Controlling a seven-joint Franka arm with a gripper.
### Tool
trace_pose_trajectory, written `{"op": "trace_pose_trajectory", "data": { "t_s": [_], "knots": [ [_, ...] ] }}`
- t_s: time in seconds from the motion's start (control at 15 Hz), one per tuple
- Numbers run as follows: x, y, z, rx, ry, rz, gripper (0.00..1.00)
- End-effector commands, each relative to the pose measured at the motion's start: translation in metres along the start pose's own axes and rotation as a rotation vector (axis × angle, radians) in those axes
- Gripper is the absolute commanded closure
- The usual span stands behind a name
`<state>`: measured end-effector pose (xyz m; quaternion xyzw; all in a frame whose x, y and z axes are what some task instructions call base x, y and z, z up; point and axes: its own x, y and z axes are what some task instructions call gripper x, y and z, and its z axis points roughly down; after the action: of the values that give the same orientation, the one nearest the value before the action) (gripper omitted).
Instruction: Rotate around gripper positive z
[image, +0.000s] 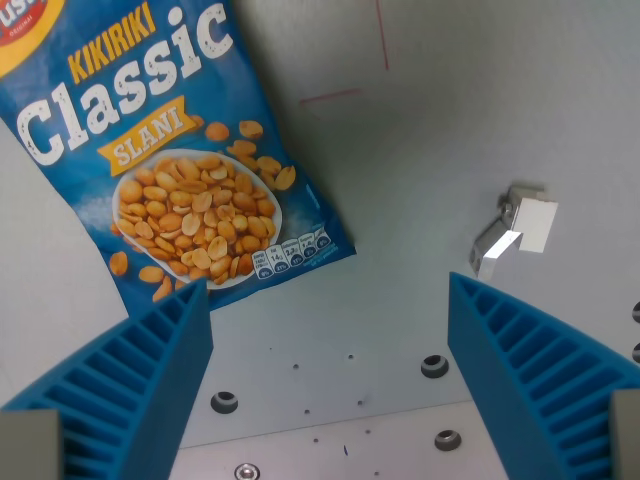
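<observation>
The end effector (330, 330) has its two blue fingers (150, 370) wide apart and holds nothing (it only needs to spin). It hangs over the grey table (420, 150). A peanut bag (170, 150) lies flat, out of the way.

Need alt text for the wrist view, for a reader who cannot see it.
The open hand, with two blue ribbed fingers, holds nothing above a grey table. A blue bag of peanuts lies flat at the wrist view's upper left, tilted, its lower edge by the finger on that side. A small white-and-metal part sits on the right.
</observation>
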<state>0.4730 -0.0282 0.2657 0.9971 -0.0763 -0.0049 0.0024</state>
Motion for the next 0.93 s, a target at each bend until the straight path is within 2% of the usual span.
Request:
{"op": "trace_pose_trajectory", "data": {
  "t_s": [0.07, 0.93],
  "knots": [
    [0.0003, 0.0001, -0.0022, 0.001, 0.005, 0.014, 0.0],
    [0.0003, 0.0001, -0.0022, 0.001, 0.005, 0.187, 0.0]
  ]
}}
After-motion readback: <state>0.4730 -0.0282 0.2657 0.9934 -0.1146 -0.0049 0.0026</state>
